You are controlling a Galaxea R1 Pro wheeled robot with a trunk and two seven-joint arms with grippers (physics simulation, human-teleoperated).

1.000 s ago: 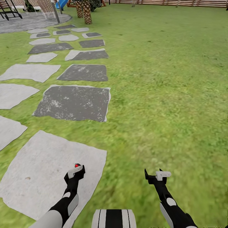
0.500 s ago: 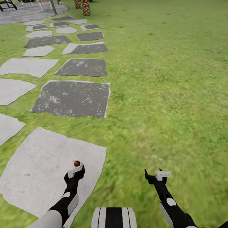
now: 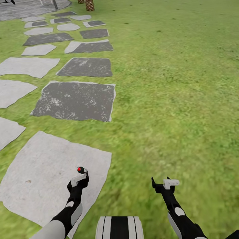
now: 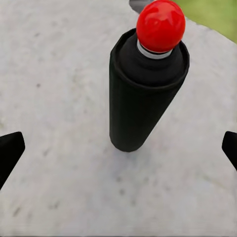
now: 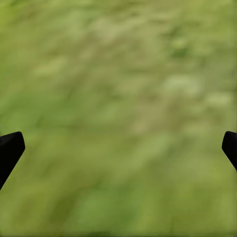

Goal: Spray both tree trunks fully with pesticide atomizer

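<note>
Many grey paving slabs [image 3: 76, 101], wide green lawn [image 3: 172, 83], scaly palm trunk [image 3: 89, 5]

The lawn [image 3: 176, 83] is bright green, mottled with darker and yellowish patches. The paving slabs [image 3: 49, 172] come in two tones: pale grey ones and dark charcoal ones [image 3: 76, 100] flecked with white and edged in light grey. The spray can [image 4: 143, 94] is matte black with a glossy red round cap above a thin white ring. Both arms are black with white and grey panels. A palm trunk [image 3: 89, 5] shows a brown diamond pattern.
</note>
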